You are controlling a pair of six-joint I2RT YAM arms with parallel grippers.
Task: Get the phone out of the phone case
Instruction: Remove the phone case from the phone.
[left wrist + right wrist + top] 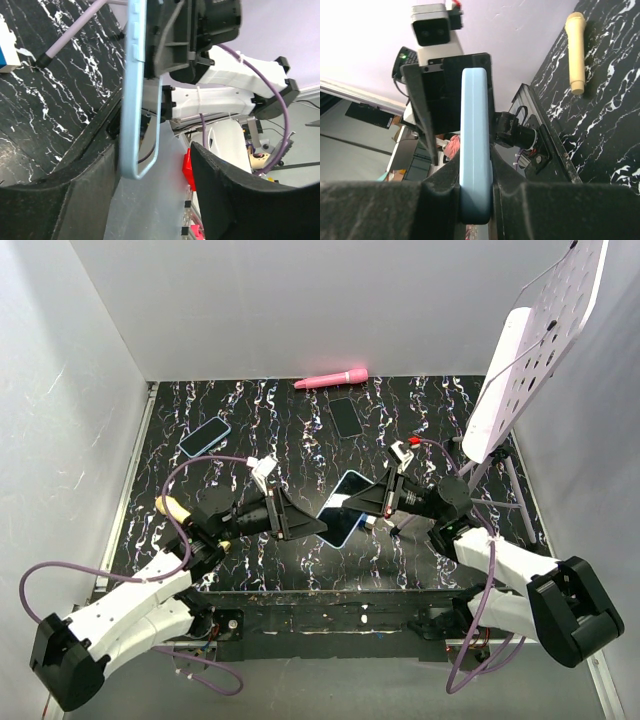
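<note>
The light-blue phone case point(346, 512) showed only edge-on to both wrists, so whether the phone sat fully inside was hard to make out. It hung above the middle of the surface. The right claw point(360, 508) was clamped on one end, and the left claw's point(320, 528) jaws stood apart around the other.

Centre of the table point(260, 435): the phone case point(352, 485) sits between the left gripper point(310, 528), on its left, and the right gripper point(362, 506), on its right. Behind them lie a far-left phone point(205, 436) and a far-centre phone point(346, 417), with a rod point(332, 378) at the back edge. A perforated board point(545, 335) rises at the far right.
</note>
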